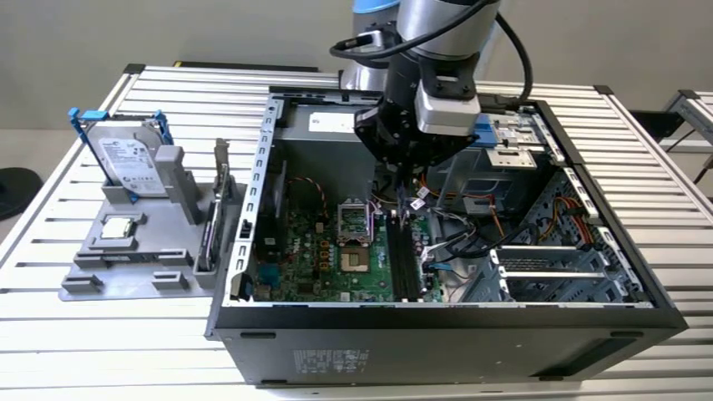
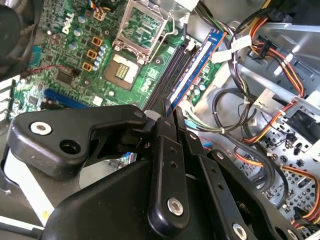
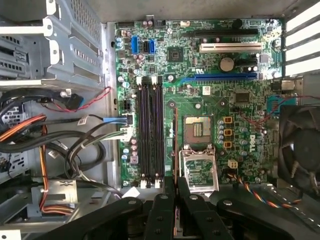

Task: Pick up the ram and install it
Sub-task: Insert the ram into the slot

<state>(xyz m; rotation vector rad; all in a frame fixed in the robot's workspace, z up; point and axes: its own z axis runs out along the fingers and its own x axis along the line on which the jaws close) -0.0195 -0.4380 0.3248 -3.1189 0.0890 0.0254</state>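
1. The gripper [image 1: 403, 171] hangs inside the open computer case [image 1: 240, 251], its jaws closed narrowly on the ram [image 2: 197, 62], which points down at the motherboard [image 3: 210, 100].
2. In the exterior view the empty memory slots [image 1: 403, 259] lie toward six o'clock of the gripper.
3. The first wrist view shows the ram edge-on, beside the slots rather than over them. Pressed down from here, it would likely hit the board.
4. The loose cables [image 1: 446, 242] nearby could snag.

Exterior view looks down from afar; both wrist views closely face the motherboard [image 3: 200, 100].
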